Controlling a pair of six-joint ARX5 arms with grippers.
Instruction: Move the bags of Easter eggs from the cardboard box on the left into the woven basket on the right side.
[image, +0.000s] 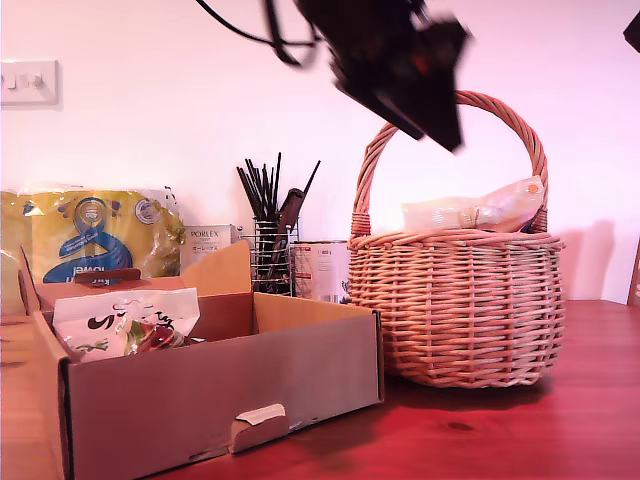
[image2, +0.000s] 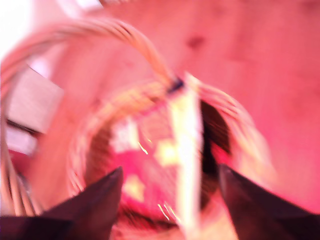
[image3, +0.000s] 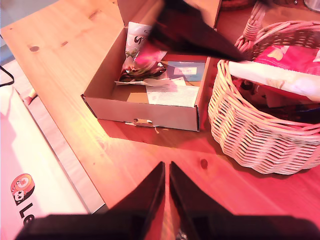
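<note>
A: What was seen, going from the exterior view's left?

B: A white bag (image: 125, 320) was propped in the cardboard box (image: 200, 390), its long axis leaning upright. It was judged light, crinkly and slippery, best pinched at a flat end seam. More bags lay in the woven basket (image: 455, 310).

A: And the hands?

B: The first hand (image2: 170, 180) was spread wide, empty, above the basket; the second hand (image3: 166, 175) was nearly closed, empty, over the tabletop (image3: 60, 65).
</note>
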